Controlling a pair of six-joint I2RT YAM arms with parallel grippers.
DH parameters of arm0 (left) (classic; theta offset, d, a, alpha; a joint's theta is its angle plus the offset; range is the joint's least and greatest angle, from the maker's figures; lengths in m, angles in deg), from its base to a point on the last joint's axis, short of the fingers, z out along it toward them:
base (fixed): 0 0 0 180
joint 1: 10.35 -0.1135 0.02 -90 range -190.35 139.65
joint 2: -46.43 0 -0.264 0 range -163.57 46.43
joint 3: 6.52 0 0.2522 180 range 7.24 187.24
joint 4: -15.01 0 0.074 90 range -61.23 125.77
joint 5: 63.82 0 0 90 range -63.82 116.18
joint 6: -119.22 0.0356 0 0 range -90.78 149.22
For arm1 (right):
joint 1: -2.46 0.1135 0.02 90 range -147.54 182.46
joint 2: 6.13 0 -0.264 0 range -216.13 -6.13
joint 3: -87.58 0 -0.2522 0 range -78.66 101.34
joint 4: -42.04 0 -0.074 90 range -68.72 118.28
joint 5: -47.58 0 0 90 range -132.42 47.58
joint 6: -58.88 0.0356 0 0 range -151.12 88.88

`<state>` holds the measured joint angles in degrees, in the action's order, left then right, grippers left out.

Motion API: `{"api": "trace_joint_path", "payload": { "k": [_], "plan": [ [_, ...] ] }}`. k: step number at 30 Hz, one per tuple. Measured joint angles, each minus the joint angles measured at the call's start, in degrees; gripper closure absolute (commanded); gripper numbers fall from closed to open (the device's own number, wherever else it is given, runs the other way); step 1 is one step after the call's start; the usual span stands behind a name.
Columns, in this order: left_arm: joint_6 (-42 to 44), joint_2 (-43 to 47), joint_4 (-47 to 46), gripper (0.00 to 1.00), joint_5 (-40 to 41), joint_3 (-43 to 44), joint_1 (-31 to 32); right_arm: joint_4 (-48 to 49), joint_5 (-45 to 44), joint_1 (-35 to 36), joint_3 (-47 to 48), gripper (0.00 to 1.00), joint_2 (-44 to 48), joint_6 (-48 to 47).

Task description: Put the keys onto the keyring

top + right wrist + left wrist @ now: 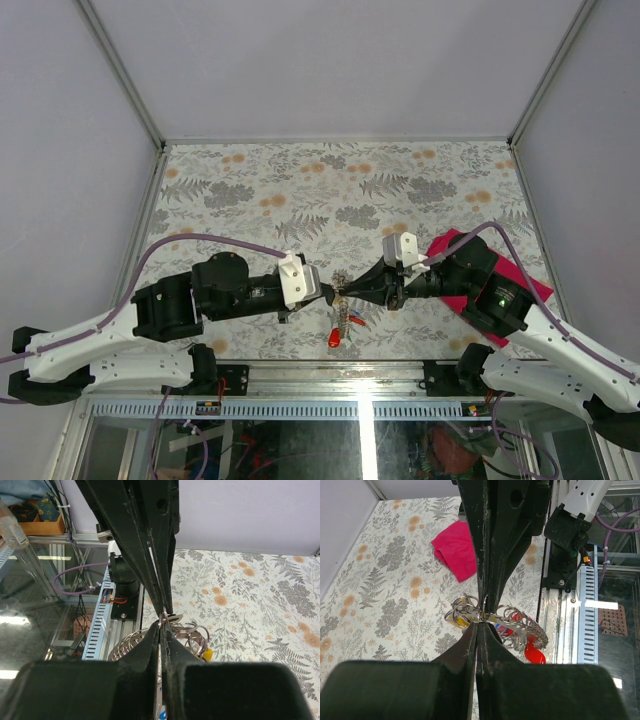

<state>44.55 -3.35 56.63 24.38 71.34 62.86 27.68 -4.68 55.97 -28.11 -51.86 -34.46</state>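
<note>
Keys (344, 320) hang lengthwise from keyring (340, 293); heads downward.

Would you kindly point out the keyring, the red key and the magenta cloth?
keyring (454, 613), left wrist view, on its wire loops.
red key (535, 654), left wrist view, on its plastic head.
magenta cloth (456, 547), left wrist view, on its middle.

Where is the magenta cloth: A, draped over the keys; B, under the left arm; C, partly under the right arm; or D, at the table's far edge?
C: the magenta cloth lies at the right, partly beneath the right arm, well apart from the keys.
</note>
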Motion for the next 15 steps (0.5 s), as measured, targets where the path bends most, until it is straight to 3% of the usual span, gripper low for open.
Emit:
{"api": "trace_joint_path", "payload": {
  "k": [15],
  "plan": [
    [0.02,-0.61,1.42,1.0,-0.33,0.79,0.0,0.42,-2.8,0.0,0.0,1.0,-0.02,2.38]
  ]
}}
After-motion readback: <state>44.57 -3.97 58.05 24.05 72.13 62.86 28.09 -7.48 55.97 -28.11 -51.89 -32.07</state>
